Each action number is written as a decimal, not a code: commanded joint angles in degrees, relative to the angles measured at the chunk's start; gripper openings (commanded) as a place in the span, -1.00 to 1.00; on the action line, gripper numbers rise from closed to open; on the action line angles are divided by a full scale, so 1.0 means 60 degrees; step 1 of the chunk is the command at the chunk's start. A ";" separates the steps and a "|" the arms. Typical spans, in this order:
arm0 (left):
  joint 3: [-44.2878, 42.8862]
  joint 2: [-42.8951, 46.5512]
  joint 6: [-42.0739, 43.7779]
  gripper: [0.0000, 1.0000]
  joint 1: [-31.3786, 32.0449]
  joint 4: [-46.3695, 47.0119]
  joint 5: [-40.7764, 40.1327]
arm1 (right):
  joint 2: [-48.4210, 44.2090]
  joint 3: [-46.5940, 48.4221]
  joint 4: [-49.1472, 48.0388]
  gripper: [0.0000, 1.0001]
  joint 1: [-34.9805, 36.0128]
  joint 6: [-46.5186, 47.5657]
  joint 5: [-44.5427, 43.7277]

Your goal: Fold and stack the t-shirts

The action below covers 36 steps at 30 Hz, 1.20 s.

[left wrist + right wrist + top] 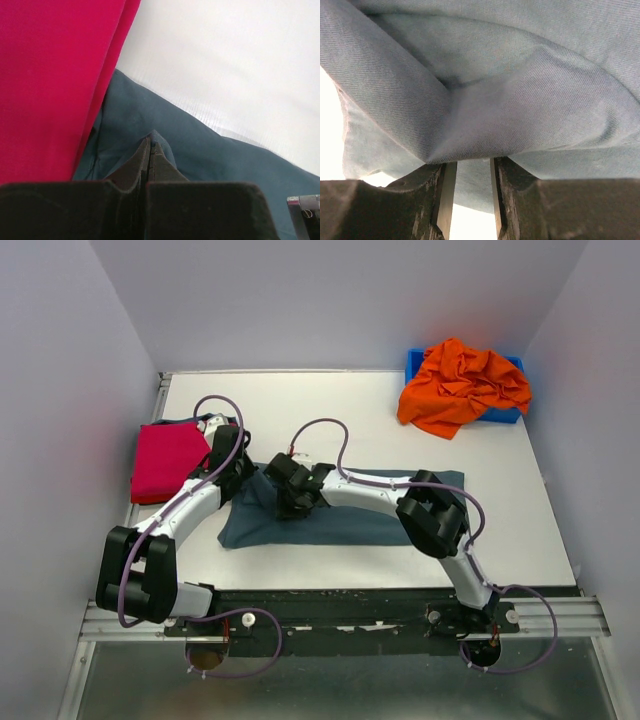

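The slate grey-blue t-shirt [350, 515] lies as a long folded strip across the middle of the table. My left gripper [236, 472] is at its far left corner. In the left wrist view the gripper [150, 142] is shut, with a ridge of the grey-blue cloth [200, 150] pinched at its tips. My right gripper [290, 490] is just beside it. In the right wrist view the gripper [468, 162] has its jaws a narrow gap apart, with a fold of the same shirt [510, 100] gathered over the tips. The magenta-red t-shirt [165, 462] lies folded at the left. The orange t-shirt [462, 385] lies crumpled at the back right.
The orange t-shirt rests on a rigid blue bin [505, 412] at the table's back right corner. The magenta-red t-shirt [50, 85] lies right beside the left gripper. White walls stand close on three sides.
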State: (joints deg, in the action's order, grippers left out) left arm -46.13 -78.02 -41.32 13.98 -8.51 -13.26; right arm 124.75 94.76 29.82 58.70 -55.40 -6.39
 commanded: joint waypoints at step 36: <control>-0.0046 -0.0430 0.0383 -1.00 -0.0015 0.0276 0.0056 | -0.0621 -0.1160 -0.0649 -0.29 0.0764 0.2304 -0.3139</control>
State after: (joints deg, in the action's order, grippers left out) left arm -45.47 -80.53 -40.01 13.98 -7.53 -12.99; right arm 120.73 87.70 27.35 62.94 -44.62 -22.17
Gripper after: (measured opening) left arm 0.008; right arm 0.374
